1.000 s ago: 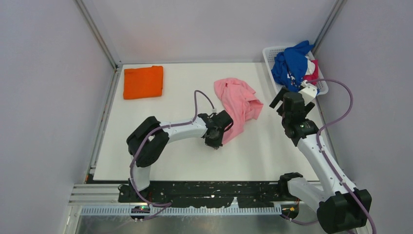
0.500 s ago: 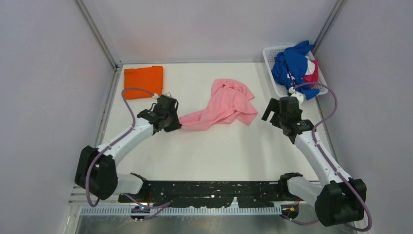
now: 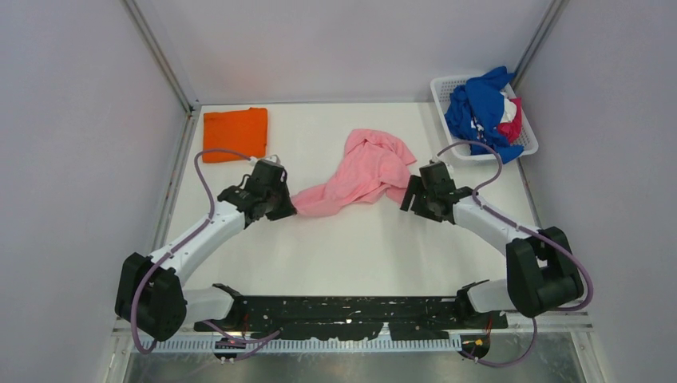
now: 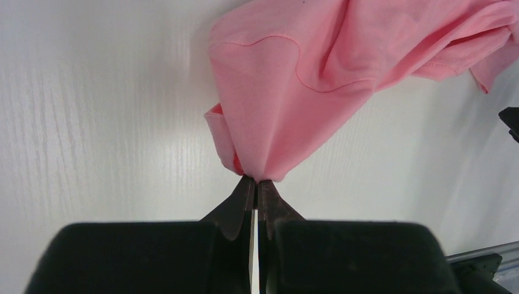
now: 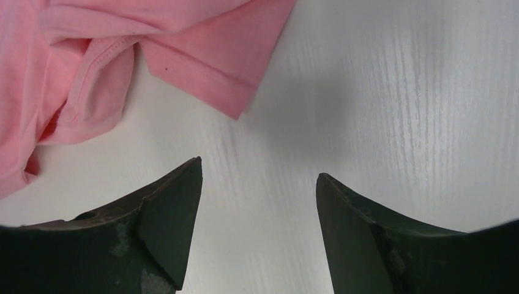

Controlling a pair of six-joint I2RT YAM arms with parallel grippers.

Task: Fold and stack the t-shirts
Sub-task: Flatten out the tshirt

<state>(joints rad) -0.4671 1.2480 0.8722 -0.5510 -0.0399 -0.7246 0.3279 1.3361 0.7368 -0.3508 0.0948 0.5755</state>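
The right jaws have just swung in from beside the basket (image 3: 444, 89) at two o'clock; they now sit just beside the three o'clock edge of the light pink tee (image 3: 366, 169), spread wide with nothing between them, a hemmed sleeve corner lying just ahead on the bare surface (image 3: 359, 247). The left jaws have lifted and moved left in that time, pressed together on a gathered pinch of pink cloth at the tee's eight o'clock end, the fabric fanning out from there in soft draped folds; so the read is that one end is secured and the other is about to be taken, ready to stretch the tee flat for folding. It lies near the middle of the surface, rumpled and drawn into a tail toward the left jaws; thin matte cotton, stitched hems, limp enough to bunch wherever it's tugged. The surface is white with a faint wood grain, likely smooth enough for cloth to slide. The orange tee (image 3: 235, 134) rests at ten o'clock as a neat flat rectangle, already folded; a royal blue tee (image 3: 475, 108) and a magenta tee (image 3: 512, 124) heap in the white slatted basket, not yet folded.
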